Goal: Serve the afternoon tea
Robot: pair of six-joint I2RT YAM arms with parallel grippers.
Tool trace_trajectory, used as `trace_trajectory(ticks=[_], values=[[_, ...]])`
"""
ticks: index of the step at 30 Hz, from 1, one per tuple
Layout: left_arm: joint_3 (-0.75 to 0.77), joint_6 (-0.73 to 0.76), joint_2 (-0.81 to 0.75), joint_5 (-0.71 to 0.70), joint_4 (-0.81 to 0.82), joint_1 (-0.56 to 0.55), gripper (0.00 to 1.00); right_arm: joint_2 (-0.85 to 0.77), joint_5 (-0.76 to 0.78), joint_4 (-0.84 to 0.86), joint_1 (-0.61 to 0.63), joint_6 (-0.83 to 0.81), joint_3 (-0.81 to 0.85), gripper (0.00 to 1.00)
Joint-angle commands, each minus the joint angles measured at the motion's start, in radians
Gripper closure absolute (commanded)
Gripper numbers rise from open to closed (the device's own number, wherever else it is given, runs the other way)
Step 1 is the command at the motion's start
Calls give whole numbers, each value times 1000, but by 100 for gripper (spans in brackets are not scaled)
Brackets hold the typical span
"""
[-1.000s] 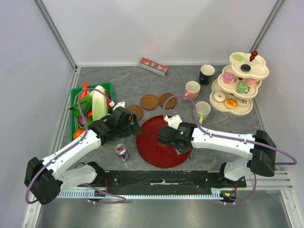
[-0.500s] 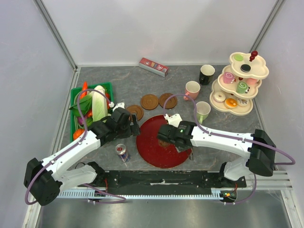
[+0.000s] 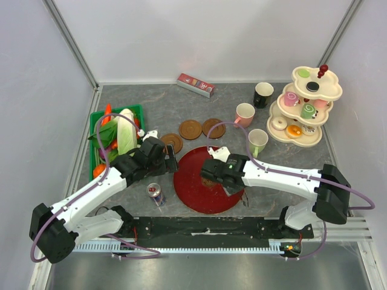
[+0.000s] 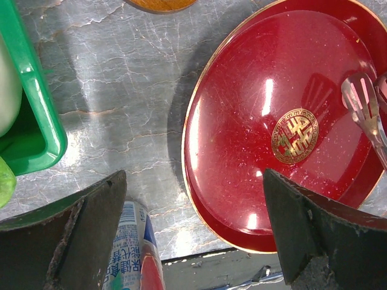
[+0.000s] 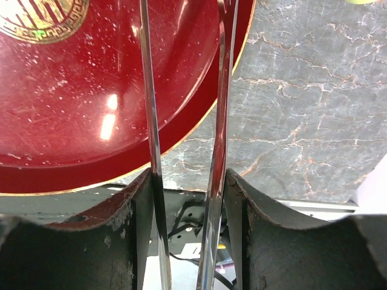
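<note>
**Tea things and tongs**

Stand [image 3: 311, 141] with pastries [image 3: 294, 130] sits in the far right corner, mugs [image 3: 245, 113] beside it. Right gripper [image 5: 184, 187] pinches tongs [image 5: 150, 121] over the red plate [image 3: 193, 188] at the near edge. Left gripper [image 4: 193, 175] is spread wide, empty.

Your right pincer [image 3: 231, 186], clamped on the tongs [image 4: 360, 99], has hardly moved over the red plate [image 3: 193, 193]. The shoulder link [image 3: 47, 234] of your left arm has swung slightly outward to the left and nearer the arms' bases.
</note>
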Motion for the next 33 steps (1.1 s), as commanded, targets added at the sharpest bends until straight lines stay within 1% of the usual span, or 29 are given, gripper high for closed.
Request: trace_trajectory(ticks=[1, 6, 16, 26, 33], values=[[-4, -30, -20, -18, -6, 7, 1, 33, 10, -68, 15, -41, 35, 45], [-5, -30, -17, -20, -8, 5, 1, 65, 13, -95, 33, -50, 51, 45], [-7, -33, -26, -23, -9, 5, 1, 77, 20, -113, 46, -61, 75, 50], [-11, -38, -37, -29, -22, 4, 1, 123, 32, -145, 61, -87, 83, 48], [-13, -40, -47, -35, -23, 7, 1, 139, 41, -162, 67, -88, 104, 53]])
